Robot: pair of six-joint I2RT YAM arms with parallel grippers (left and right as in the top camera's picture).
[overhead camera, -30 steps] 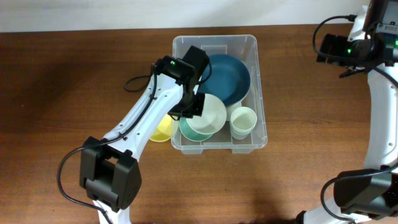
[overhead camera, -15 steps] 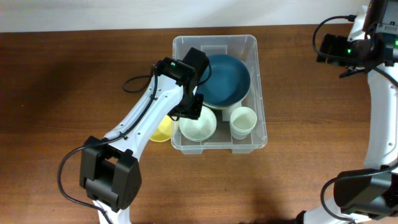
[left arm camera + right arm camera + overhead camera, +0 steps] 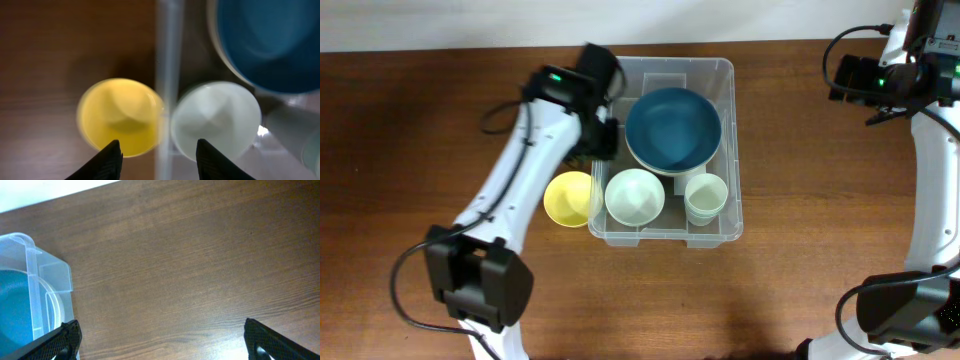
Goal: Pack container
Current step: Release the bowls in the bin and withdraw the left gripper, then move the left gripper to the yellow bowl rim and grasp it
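Observation:
The clear container stands mid-table. It holds a large blue bowl, a pale green bowl and a small pale cup. A yellow bowl sits on the table against the container's left wall. My left gripper hovers open above that wall, holding nothing. In the left wrist view its gripper straddles the wall, with the yellow bowl to the left and the pale bowl to the right. My right gripper is open over bare table, right of the container's corner.
The right arm stays at the far right back of the wooden table. The left arm slants across the table's left half, from its base near the front edge.
My left gripper opened and let go of the pale bowl, which now rests in the container's front left. The gripper then pulled back over the left wall. The right arm has not moved.

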